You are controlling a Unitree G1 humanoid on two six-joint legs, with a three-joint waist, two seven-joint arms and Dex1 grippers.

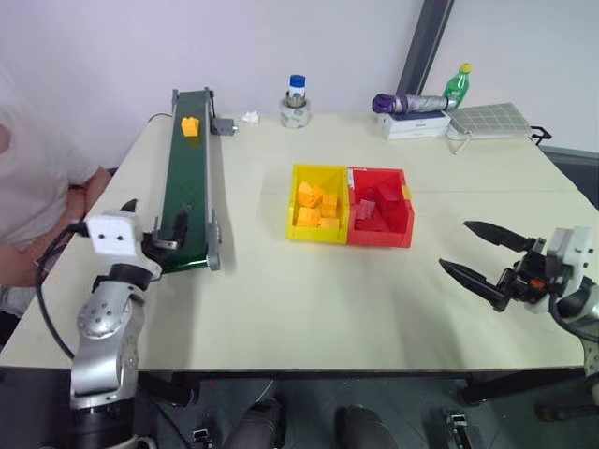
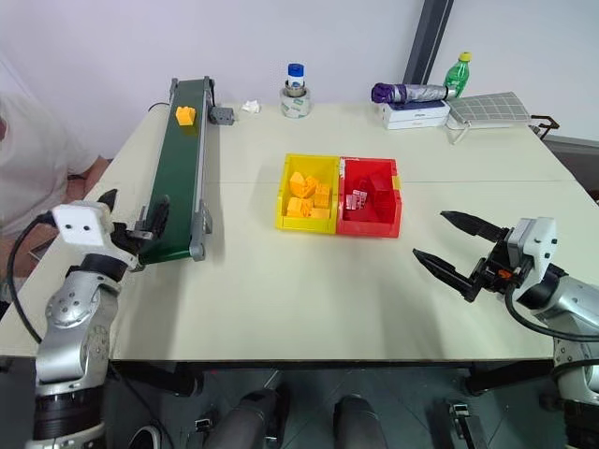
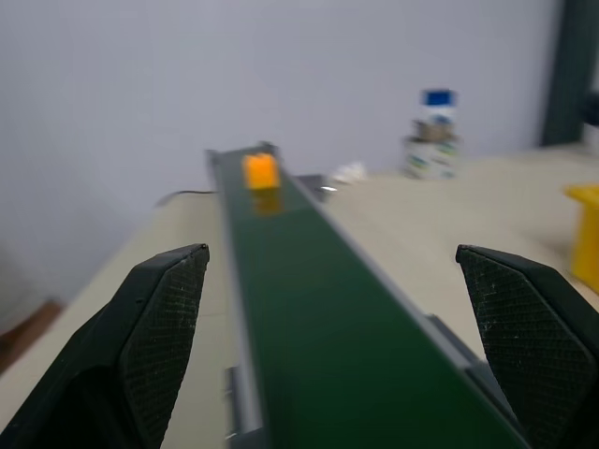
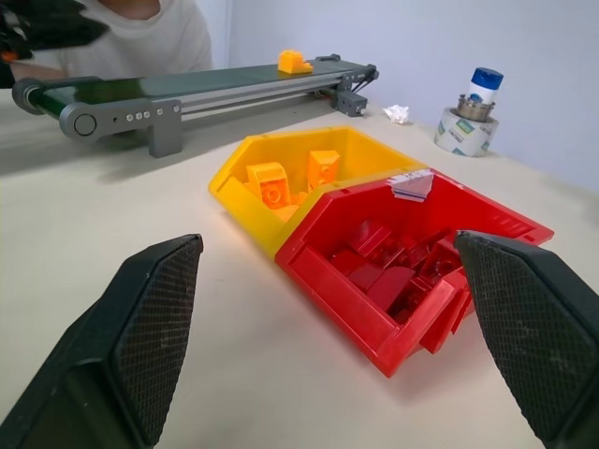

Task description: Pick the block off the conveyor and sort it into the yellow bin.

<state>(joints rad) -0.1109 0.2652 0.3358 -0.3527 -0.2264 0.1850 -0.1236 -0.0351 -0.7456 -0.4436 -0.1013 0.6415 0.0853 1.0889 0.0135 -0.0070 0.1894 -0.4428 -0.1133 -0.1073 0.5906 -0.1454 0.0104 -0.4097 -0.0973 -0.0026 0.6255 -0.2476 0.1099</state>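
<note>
One person in a white top (image 1: 23,178) sits at the left edge of the cream table (image 1: 309,299), just beyond the left arm. Next comes the left gripper (image 1: 154,220), poised at the near end of the conveyor (image 1: 187,182) with its two black fingers (image 3: 159,327) spread wide, one on each side of the belt and gripping nothing. Along that dark green belt, at its far end, sits the block (image 1: 190,125), a small yellow-orange studded brick, alone and well apart from the gripper. A small grey motor box (image 1: 222,125) juts from the conveyor's far end, and a scrap of crumpled white paper (image 1: 250,117) lies just past it.

Toward the middle of the table stands a blue-capped jar set in a roll of tape (image 1: 296,103). Nearer, the yellow bin (image 1: 318,202) holds a pile of yellow-orange bricks (image 1: 314,204); touching its right side, the red bin (image 1: 379,206) holds red bricks (image 1: 374,210).

At the far right corner lie a purple folded umbrella (image 1: 407,103), a green bottle (image 1: 456,84) and a white grid-patterned pad (image 1: 491,119). Closest on the right, the right gripper (image 1: 477,253) hovers over bare table, pointing toward the bins, fingers (image 4: 140,346) wide apart and empty.
</note>
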